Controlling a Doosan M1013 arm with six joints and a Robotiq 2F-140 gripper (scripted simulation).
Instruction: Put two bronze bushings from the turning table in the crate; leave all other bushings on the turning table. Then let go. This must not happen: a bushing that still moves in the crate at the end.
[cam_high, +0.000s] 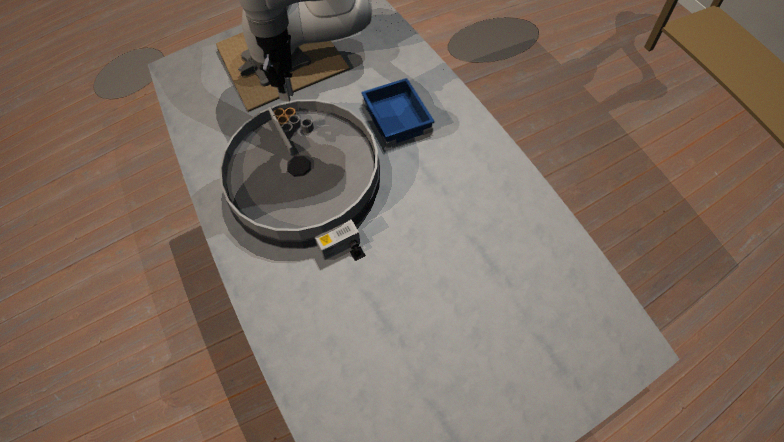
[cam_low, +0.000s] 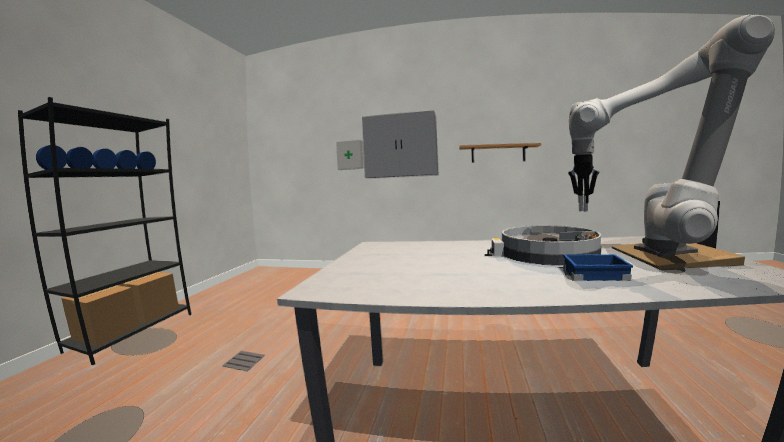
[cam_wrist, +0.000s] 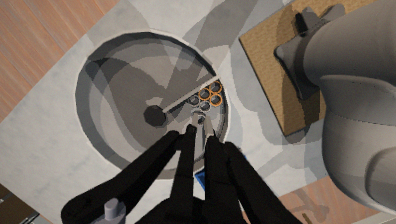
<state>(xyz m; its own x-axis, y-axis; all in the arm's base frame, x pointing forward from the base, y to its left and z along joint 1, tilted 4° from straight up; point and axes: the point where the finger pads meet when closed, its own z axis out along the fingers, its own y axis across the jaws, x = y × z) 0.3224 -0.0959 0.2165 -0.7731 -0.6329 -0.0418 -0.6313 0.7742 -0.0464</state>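
At the right of the exterior view the white arm (cam_low: 708, 104) rises, elbows over and hangs its black gripper (cam_low: 583, 206) straight down, fingers nearly closed, gripping nothing.

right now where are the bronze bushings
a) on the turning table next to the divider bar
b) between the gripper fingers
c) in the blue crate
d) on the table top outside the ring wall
a) The bronze bushings sit clustered with grey bushings beside the divider bar inside the turning table, while the blue crate holds none and the gripper hangs shut above, holding nothing.
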